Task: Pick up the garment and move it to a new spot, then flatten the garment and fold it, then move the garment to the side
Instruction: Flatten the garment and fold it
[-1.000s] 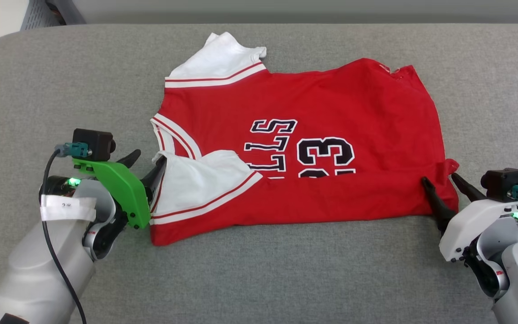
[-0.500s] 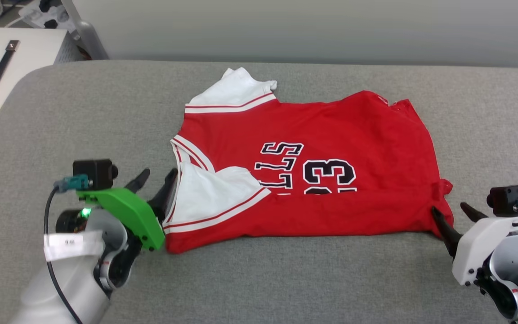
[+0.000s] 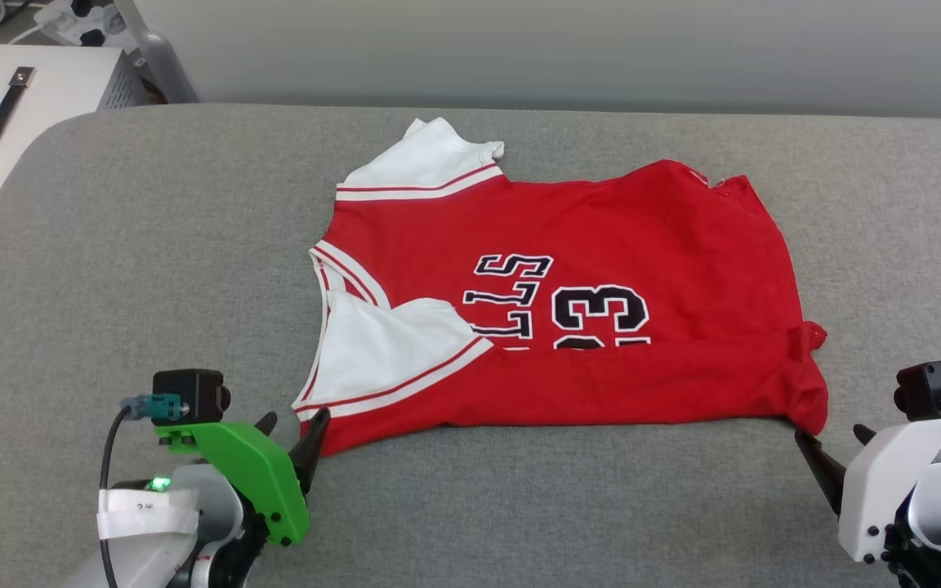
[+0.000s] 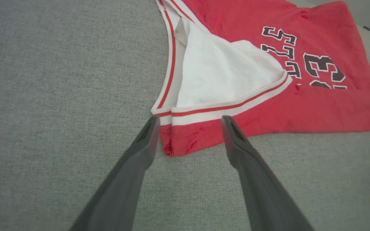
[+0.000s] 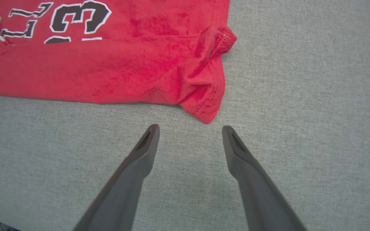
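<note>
- Both arms have drawn back toward the tabletop's [image 3: 152, 245] near edge; the left gripper [image 3: 296, 416] and right gripper [image 3: 828, 433] now sit just off the garment's [image 3: 617, 220] near corners
- Both sets of jaws stand well apart, holding nothing
- The garment lies folded mid-tabletop, one white sleeve [image 3: 381, 351] laid over its front
- It looks soft, light and limp, likely to sag when lifted; best pinched at both near corners

The garment [image 3: 642, 237] lies on the tabletop [image 3: 111, 245] — left gripper [image 3: 295, 418] by its near-left corner, right gripper [image 3: 830, 433] near-right
</note>
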Motion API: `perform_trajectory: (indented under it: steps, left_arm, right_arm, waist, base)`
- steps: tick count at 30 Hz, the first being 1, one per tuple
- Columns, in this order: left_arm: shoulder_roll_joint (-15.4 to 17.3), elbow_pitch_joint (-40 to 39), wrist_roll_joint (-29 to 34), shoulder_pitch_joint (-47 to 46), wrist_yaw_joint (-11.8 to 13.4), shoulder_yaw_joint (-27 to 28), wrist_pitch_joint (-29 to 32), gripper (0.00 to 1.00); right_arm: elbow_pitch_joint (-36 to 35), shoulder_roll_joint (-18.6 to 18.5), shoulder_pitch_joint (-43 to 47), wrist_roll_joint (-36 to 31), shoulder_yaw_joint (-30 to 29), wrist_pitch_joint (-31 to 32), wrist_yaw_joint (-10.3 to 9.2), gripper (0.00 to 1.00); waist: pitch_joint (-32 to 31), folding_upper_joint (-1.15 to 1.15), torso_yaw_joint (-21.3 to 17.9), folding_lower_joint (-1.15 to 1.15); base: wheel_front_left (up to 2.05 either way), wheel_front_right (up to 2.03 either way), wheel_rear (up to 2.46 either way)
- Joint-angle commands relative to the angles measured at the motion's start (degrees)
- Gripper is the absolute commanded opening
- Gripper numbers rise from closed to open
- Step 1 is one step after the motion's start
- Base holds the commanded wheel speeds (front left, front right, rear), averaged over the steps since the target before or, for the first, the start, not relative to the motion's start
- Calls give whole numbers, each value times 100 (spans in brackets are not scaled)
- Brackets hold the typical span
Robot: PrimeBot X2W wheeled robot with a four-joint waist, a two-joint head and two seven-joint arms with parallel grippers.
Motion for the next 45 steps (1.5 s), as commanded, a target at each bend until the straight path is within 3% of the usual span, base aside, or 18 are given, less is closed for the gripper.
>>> perform_trajectory:
  steps: [1,5,16,25,26,27,28,36,45]
  left_arm:
    - [102,-31,41,70,97,-22,76,100]
    - [179,-77,213,3,344,-122,228,100]
    - [53,340,334,-250,521,-155,265,100]
    - [-161,1027,147,-302,324,-221,409,100]
    - [-193,1117,94,-292,278,-245,480,58]
    - [-225,1209,50,-283,222,-268,533,5]
    - [-236,1271,39,-279,164,-302,567,0]
    - [-274,1271,56,-287,-42,-118,27,0]
    - [-8,197,108,-132,189,66,-179,0]
  right_arm:
    - [-99,56,36,-54,-21,58,-8,100]
    - [-306,133,47,-93,-27,191,-8,100]
    - [-439,145,48,-133,-66,147,-8,100]
    - [-340,141,79,-97,-51,47,-8,100]
    - [-324,140,79,-92,-56,44,-8,100]
    - [-307,134,80,-90,-58,44,-8,100]
    - [-295,126,82,-89,-56,47,-8,100]
    - [-221,1,125,-99,-102,47,-8,100]
    - [60,-76,-170,-94,-89,140,-8,100]
  waist:
    - [101,0,-47,0]
    - [257,0,-106,0]
    - [588,0,-280,0]
    - [673,0,-325,0]
    - [656,0,-323,0]
    - [627,0,-320,0]
    - [596,0,-319,0]
    - [205,0,-179,0]
    - [41,0,33,0]
  base:
    - [0,0,0]
    - [0,0,0]
    - [0,0,0]
    - [0,0,0]
    - [0,0,0]
    - [0,0,0]
    - [0,0,0]
    - [0,0,0]
    - [0,0,0]
